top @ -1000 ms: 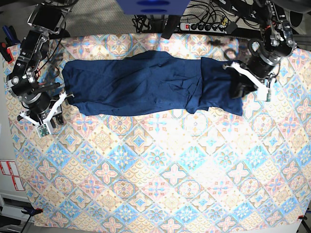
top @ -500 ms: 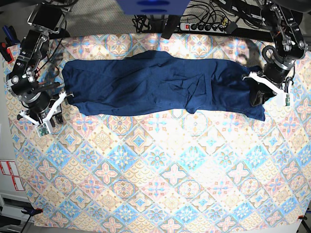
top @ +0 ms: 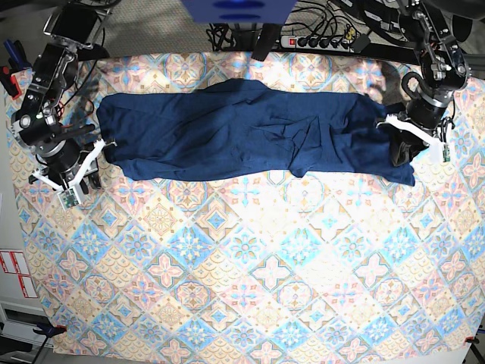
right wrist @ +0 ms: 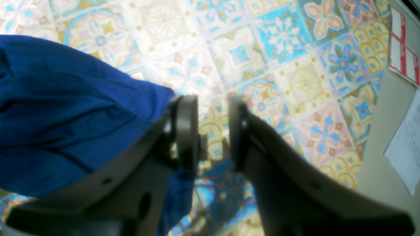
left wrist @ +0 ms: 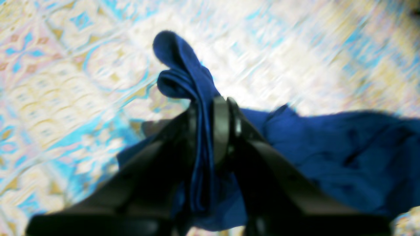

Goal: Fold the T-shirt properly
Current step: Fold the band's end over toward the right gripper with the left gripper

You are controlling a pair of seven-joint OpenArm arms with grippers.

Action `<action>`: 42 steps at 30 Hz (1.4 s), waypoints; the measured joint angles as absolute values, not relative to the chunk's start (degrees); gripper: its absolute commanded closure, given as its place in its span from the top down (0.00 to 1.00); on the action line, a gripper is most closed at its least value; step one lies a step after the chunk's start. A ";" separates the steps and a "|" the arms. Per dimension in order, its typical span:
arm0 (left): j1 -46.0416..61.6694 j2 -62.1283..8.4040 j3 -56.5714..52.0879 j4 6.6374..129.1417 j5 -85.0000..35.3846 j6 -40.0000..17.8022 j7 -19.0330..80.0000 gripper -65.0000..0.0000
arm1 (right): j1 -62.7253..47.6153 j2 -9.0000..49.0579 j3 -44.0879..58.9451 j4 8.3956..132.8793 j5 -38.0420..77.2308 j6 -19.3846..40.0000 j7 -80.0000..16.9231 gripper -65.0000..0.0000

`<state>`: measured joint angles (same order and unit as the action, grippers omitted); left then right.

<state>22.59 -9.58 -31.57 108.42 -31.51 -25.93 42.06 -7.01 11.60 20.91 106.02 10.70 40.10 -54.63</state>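
The dark navy T-shirt [top: 242,133] lies stretched out sideways across the far half of the table, with creases near its middle. My left gripper [top: 403,149] is at the shirt's right end and is shut on a bunched fold of the cloth. In the left wrist view that fold sticks up out of the left gripper [left wrist: 210,108], and the rest of the T-shirt [left wrist: 328,157] trails off to the right. My right gripper [top: 76,184] hovers just off the shirt's left lower corner. In the right wrist view the right gripper [right wrist: 213,131] is open with only tablecloth between its fingers, and the T-shirt [right wrist: 65,114] lies beside its left finger.
A patterned tablecloth [top: 242,265] covers the whole table. A power strip [top: 318,39] and cables run along the far edge, beside a blue box [top: 239,9]. Red and white labels [top: 15,273] sit on the grey surface off the table's left edge.
My left gripper has drawn the shirt's right end outward to the right, pulling that part flat and longer. The right gripper has barely shifted.
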 measured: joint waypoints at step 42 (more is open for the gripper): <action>14.39 -6.90 -0.89 96.36 -31.24 -25.54 40.91 0.00 | -6.98 13.34 20.99 106.89 10.66 40.25 -54.65 0.24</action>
